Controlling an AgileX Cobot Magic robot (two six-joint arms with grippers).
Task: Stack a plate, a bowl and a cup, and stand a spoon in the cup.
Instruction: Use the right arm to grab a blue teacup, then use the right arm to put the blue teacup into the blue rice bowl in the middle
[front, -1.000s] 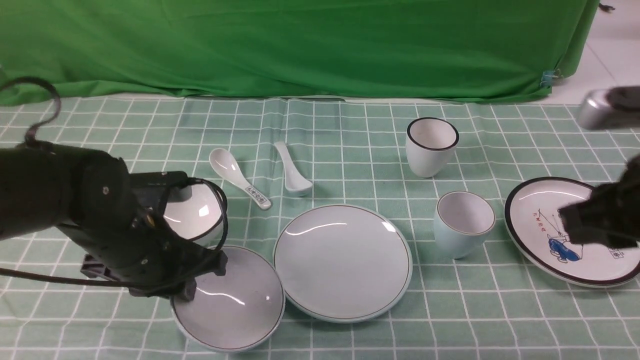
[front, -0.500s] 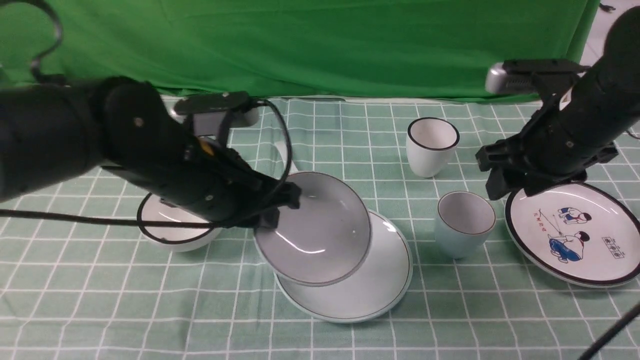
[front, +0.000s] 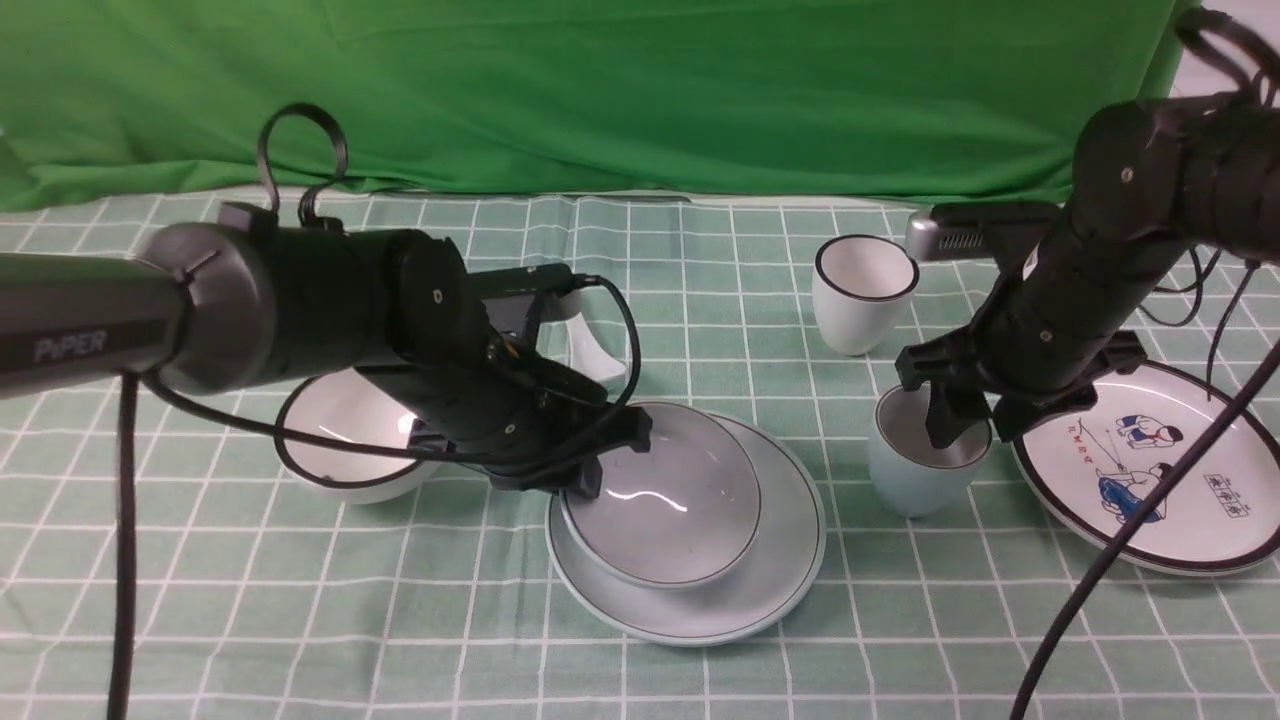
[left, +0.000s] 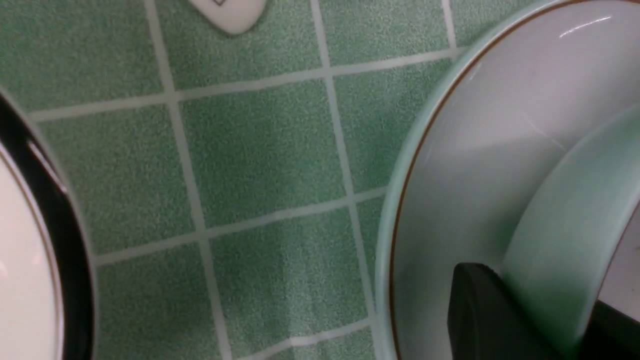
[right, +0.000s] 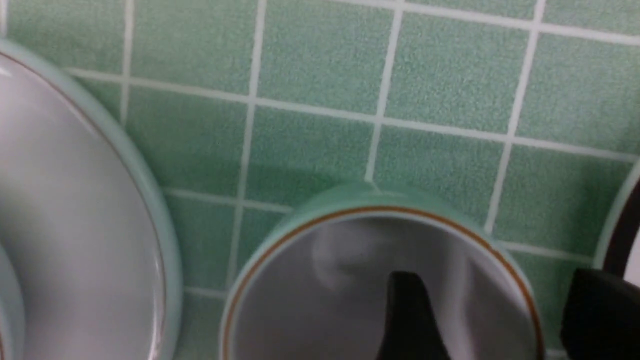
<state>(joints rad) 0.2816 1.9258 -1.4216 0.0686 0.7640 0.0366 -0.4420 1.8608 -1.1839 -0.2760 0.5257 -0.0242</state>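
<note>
The pale blue-grey bowl (front: 665, 500) sits on the plain plate (front: 790, 560), a little left of its middle. My left gripper (front: 592, 470) is shut on the bowl's left rim. In the left wrist view the bowl's wall (left: 560, 240) is pinched between the black fingers (left: 480, 310) over the plate (left: 460, 165). My right gripper (front: 962, 425) is open astride the right rim of the pale blue cup (front: 905, 480): one finger (right: 405, 310) is inside the cup (right: 350, 245), the other outside. The plain spoon (front: 598, 362) lies behind the left gripper, partly hidden.
A white black-rimmed bowl (front: 340, 445) stands left of the plate, under the left arm. A white black-rimmed cup (front: 862, 290) is behind the pale cup. The cartoon plate (front: 1150, 470) lies at the right, close to my right gripper. A green curtain backs the table.
The left gripper lifted the bowl from the cloth left of the plate, carried it right and set it on the plate. The right arm swung in, opened, and lowered over the cup's rim.
</note>
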